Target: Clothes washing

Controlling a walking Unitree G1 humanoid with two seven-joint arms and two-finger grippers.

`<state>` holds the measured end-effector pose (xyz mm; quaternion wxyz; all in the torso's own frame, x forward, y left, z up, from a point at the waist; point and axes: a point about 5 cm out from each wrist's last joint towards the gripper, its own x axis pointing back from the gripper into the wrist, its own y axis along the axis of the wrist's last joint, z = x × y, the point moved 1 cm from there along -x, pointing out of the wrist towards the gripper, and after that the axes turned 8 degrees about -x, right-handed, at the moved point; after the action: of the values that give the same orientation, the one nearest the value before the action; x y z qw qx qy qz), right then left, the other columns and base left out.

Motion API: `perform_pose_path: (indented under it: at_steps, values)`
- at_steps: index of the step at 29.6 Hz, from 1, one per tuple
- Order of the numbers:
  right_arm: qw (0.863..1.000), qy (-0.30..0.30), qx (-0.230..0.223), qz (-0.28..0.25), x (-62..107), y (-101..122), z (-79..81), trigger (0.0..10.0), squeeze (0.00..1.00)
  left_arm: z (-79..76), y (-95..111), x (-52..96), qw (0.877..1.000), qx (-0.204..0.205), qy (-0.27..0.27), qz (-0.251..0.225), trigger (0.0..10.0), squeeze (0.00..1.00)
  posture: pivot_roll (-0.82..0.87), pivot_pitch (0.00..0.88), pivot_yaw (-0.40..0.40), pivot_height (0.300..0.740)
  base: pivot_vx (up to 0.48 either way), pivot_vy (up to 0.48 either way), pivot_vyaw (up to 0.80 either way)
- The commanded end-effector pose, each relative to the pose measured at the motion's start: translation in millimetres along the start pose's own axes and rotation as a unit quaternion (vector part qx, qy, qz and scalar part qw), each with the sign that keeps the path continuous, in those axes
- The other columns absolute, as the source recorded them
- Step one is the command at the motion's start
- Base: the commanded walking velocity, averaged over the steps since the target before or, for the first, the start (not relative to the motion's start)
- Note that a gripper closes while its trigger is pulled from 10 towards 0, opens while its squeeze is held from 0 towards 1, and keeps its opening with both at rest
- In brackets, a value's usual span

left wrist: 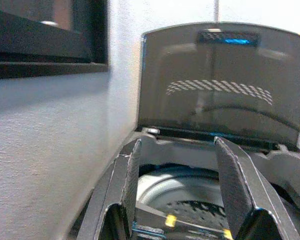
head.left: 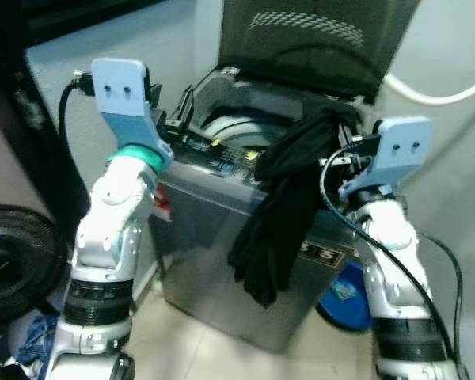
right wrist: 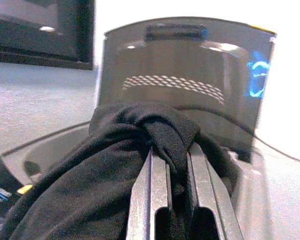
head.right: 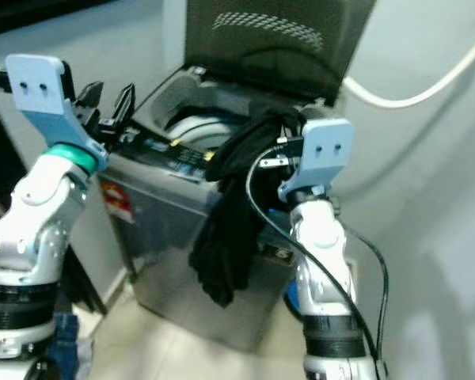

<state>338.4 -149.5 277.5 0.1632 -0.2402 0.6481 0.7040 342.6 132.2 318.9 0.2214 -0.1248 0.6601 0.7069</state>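
The right tool [right wrist: 170,165] pinches the black cloth [head.left: 289,202], which hangs over the washer's [head.left: 222,229] front edge. The left tool [left wrist: 182,185] is open by the control panel. Next, lift the cloth into the drum.

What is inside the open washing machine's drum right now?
In the washing machine, the left wrist view shows the pale drum with its perforated bottom. The black garment, clamped in the right gripper, drapes over the front rim and hides the drum's right side.
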Motion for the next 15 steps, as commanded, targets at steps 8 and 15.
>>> perform_pose_path:
  at_steps: [8,15]
  values:
    - [1.0,-0.011,0.007,0.003,3.0,-1.9,-6.1,10.0,0.0,-4.8,-4.4,0.8,1.0,0.001,-0.009,0.009,10.0,0.0,0.02,0.013,0.032,0.74,0.0,0.0,-0.6]
    - [1.0,-0.004,0.01,-0.002,2.9,-0.6,-3.7,10.0,0.0,-4.9,-5.7,1.1,1.0,0.003,-0.008,0.011,10.0,0.0,0.03,0.017,0.035,0.74,0.0,0.0,0.0]
